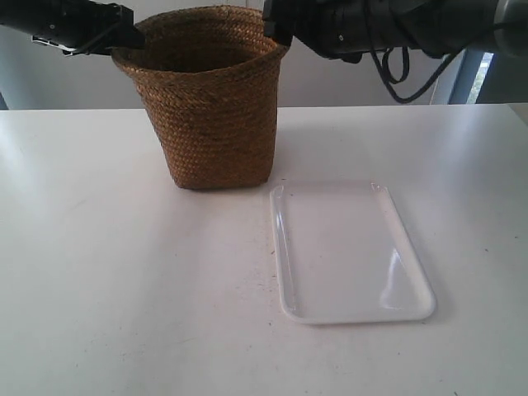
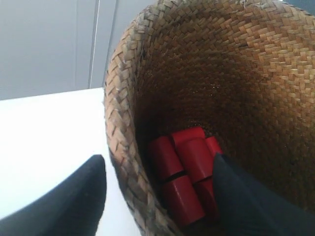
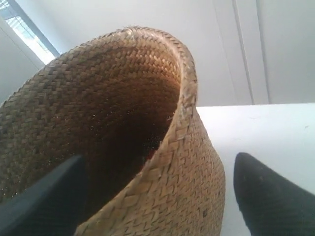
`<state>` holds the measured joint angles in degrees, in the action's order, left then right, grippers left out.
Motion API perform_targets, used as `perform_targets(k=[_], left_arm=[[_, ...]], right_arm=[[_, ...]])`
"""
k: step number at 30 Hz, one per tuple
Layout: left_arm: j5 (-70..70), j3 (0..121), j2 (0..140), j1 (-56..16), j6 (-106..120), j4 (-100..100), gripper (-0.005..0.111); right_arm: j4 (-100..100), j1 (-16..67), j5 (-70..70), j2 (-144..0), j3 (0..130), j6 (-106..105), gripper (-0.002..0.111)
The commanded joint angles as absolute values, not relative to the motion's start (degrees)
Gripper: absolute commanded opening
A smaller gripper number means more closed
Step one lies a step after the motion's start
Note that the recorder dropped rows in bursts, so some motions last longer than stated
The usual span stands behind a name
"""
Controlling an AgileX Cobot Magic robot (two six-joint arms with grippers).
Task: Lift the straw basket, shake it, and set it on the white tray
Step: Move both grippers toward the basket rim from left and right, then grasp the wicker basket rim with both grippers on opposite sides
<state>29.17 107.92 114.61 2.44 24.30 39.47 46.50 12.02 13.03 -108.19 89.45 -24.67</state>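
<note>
The straw basket (image 1: pixel 210 107) stands upright on the white table, just behind the far corner of the white tray (image 1: pixel 346 252), which lies flat and bare. The gripper of the arm at the exterior view's left (image 1: pixel 124 37) sits at one side of the braided rim, and the gripper of the arm at the exterior view's right (image 1: pixel 276 29) at the opposite side. My left gripper (image 2: pixel 158 158) is open and straddles the rim (image 2: pixel 120 147), one finger outside and one inside. My right gripper (image 3: pixel 160 158) is open astride the rim (image 3: pixel 167 162) likewise. Several red blocks (image 2: pixel 189 172) lie inside the basket.
The white table (image 1: pixel 107 280) stretches in front of and to both sides of the basket. A pale wall rises behind the table, and black cables (image 1: pixel 400 70) hang from the arm at the exterior view's right.
</note>
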Motion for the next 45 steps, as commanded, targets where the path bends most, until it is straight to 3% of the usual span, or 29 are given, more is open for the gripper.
perform_targets(k=[1, 33, 39, 45], left_arm=[[28.9, 108.0, 114.35, 2.04, 23.96, 40.21, 0.066], [27.45, 108.0, 117.87, 1.95, 24.21, 40.35, 0.066], [27.95, 108.0, 119.36, 1.95, 23.98, 40.57, 0.057], [29.88, 108.0, 119.4, 1.95, 23.98, 40.68, 0.021]], right_arm=[[51.02, 12.49, 11.38, -110.8, 90.62, -24.59, 0.076], [52.03, 13.08, 6.92, -119.79, 99.52, -24.59, 0.073], [52.03, 13.08, 6.8, -120.17, 99.52, -24.59, 0.054], [51.91, 13.08, 9.13, -119.82, 99.52, -24.82, 0.012]])
